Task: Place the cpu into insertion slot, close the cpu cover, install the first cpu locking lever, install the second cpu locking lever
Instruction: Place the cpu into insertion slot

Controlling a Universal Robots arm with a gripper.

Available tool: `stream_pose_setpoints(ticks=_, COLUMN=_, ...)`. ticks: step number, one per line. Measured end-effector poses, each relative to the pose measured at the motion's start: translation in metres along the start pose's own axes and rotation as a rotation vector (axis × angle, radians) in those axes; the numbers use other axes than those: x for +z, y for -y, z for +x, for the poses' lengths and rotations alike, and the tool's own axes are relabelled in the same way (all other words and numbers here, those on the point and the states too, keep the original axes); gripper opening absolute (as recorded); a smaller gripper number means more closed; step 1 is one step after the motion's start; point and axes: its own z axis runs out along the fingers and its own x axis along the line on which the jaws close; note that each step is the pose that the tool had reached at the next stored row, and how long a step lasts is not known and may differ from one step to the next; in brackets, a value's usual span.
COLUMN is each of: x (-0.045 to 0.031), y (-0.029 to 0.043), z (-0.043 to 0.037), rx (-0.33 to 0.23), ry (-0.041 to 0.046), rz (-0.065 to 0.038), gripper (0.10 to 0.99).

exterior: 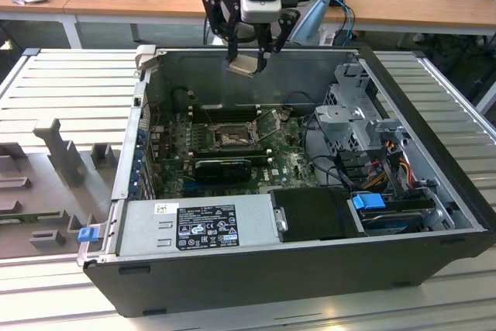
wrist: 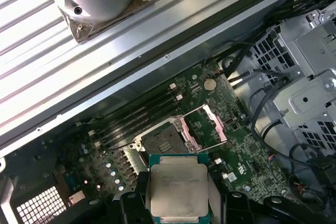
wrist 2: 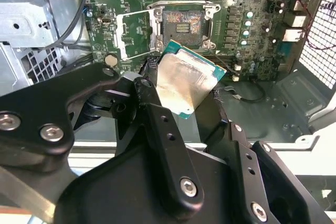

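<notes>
Hovering over the open computer case on the ribbed worktop, the hand is clamped on the cpu, its fingers pressing two opposite edges. In the second wrist view the chip sits tilted between the fingers, metal top toward the camera. The insertion slot lies bare on the green board, well apart from the chip. The cpu cover stands swung open just beside the slot.

Handling: the cpu is judged light, thin and stiff. Its smooth metal top probably offers little friction, so an edge grip like the present one suits it. The underside and the socket contacts are presumably fragile, so avoid scraping, tilting or pressing hard on contact.
</notes>
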Motion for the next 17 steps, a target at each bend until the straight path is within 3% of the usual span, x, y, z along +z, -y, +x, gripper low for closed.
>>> stream_pose_setpoints(ticks=8, x=0.0058, y=0.0011, z=-0.0005, rx=0.002, ry=0.0013, rz=0.000, gripper=0.529)
stream_pose_setpoints(ticks=17, x=0.0069, y=0.0012, z=-0.0005, rx=0.076, ry=0.0091, rz=0.000, gripper=0.529)
